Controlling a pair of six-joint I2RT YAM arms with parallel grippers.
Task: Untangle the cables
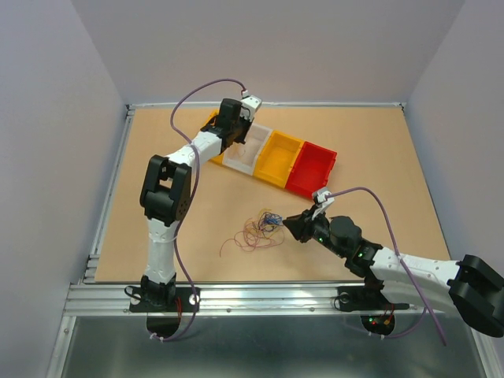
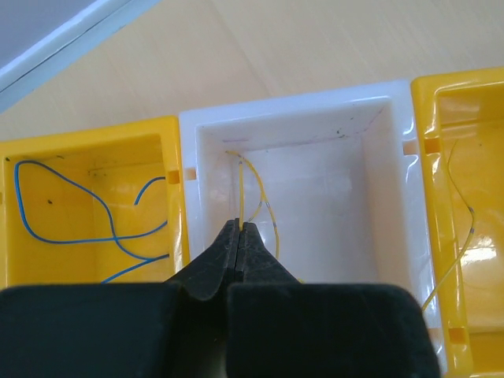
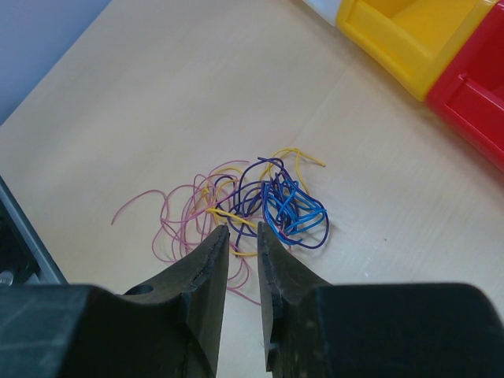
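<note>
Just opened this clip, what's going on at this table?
Thin wires are being pulled from a tangle and sorted into bins. The left hand is shut over the white bin, apparently pinching a yellow wire that hangs into it. A blue wire already lies in the yellow bin beside it. The right hand is open, low over the tangle on the table, gripping nothing yet.

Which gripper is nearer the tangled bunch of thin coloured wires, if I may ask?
Right. The right gripper hovers at the edge of the tangled wire bunch; the left gripper is far off, over the white plastic bin.
</note>
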